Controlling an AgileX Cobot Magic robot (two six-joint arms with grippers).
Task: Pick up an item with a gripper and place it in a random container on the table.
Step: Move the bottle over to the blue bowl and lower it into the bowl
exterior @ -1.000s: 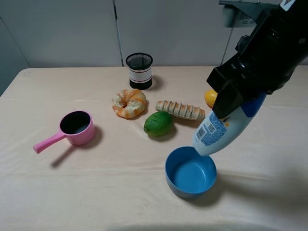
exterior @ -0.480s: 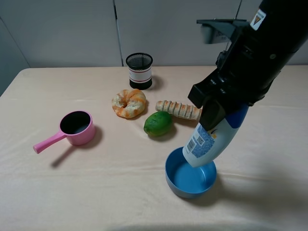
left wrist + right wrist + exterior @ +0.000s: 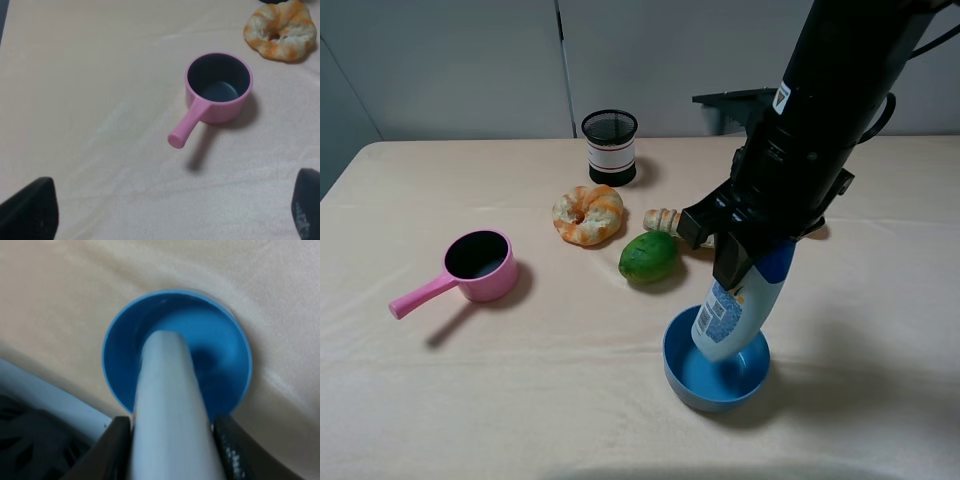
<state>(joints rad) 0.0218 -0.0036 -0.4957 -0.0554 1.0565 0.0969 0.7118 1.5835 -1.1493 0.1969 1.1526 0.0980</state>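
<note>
i am gripping the bottle [image 3: 735, 305] in my right claw [image 3: 748, 262], fingers closed on its upper body just under the blue cap. it is hanging tilted, with its base dipping inside the blue bowl [image 3: 682, 375]. i cannot tell whether the base is touching the bowl's floor.

i am judging the release as the risky part. the bottle is standing taller than the bowl and leaning, so if i am letting go at this angle it may be tipping over the rim and rolling out onto the table [image 3: 520, 400], perhaps toward the lime [image 3: 648, 256] nearby. the bowl looks light; if i am pressing the base against 1 wall, it could be skidding or flipping up.

the high view is showing the lean, the label and how deep the base is sitting. it is not showing how well the base is centred. my right wrist view is showing that: the bottle [image 3: 170, 390] is pointing a little off the middle of the bowl [image 3: 240, 340], with 1 finger on each side of it, but depth is hard to read there.

my left wrist view is showing neither. it is showing my left claw [image 3: 167, 212] spread wide and empty above the pink saucepan [image 3: 218, 87] and a pastry [image 3: 280, 22].
</note>
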